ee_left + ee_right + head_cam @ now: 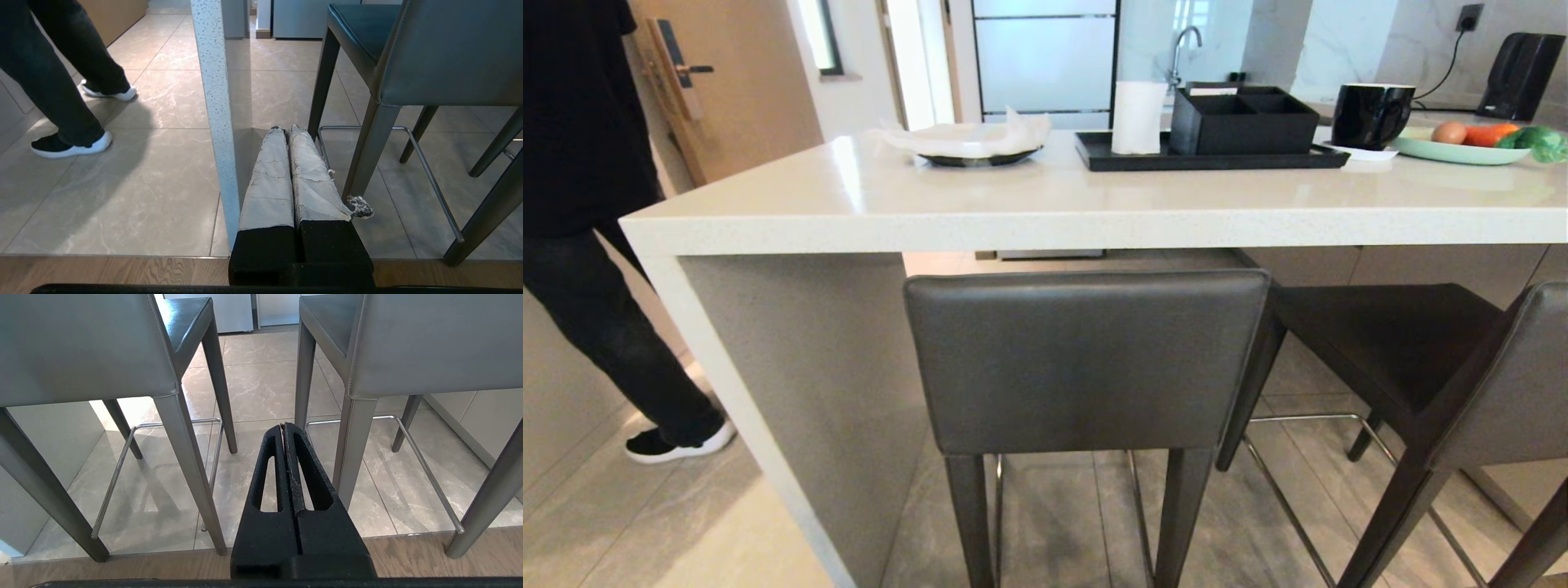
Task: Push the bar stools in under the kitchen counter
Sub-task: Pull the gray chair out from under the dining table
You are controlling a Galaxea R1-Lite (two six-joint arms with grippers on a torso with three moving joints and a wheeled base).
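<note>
The kitchen counter (1045, 208) is a thick white speckled slab with a slab end leg (768, 392). One bar stool (1086, 359) stands square in front of me, its grey backrest just below the counter edge. The second bar stool (1462, 367) on the right is turned at an angle, with its dark seat showing. Neither arm shows in the head view. My left gripper (286, 130) hangs low and shut with nothing in it, between the end leg (214, 102) and a stool (441, 53). My right gripper (284, 425) is shut and empty, low between both stools (81, 347) (429, 343).
A person in dark trousers (613, 327) stands left of the counter's end, feet on the tiles (69, 145). The countertop carries a black tray (1209, 155), a black mug (1372, 114), a dish with paper (972, 143) and a plate of vegetables (1470, 147). Chrome footrest bars (425, 469) run near the floor.
</note>
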